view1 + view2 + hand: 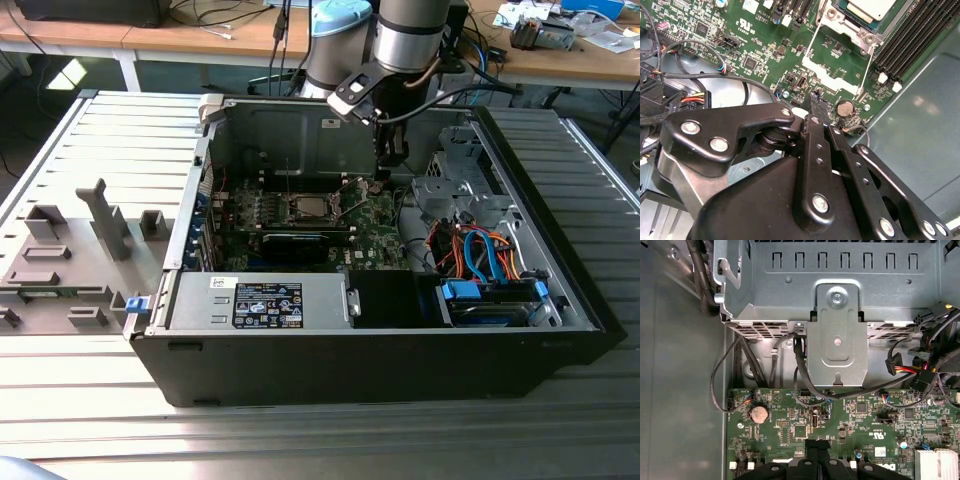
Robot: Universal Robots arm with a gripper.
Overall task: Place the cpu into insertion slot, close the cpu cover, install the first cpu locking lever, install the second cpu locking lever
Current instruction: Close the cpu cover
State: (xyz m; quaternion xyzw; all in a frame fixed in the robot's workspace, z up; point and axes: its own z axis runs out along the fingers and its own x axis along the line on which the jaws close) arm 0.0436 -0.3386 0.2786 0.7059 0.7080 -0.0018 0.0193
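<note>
The cpu (pixel 308 208) lies flat on the green board (pixel 380 218) inside the open computer case (pixel 400 350) in the exterior view. The hand (pixel 393 160) hangs over the board, to the exterior view's right of the cpu. In the second wrist view the hand (pixel 815 97) is closed, fingers together, and the cpu (pixel 874 7) sits in the insertion slot (pixel 856 31). In the first wrist view the hand (pixel 817 444) hovers near a round battery (pixel 759 413).

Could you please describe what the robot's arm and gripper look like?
The arm is a silvery-grey cylinder with a light blue joint cap and black cables alongside. The gripper is matt black, with flat linkage bars joined by silver screws, tapering to narrow fingers.
</note>
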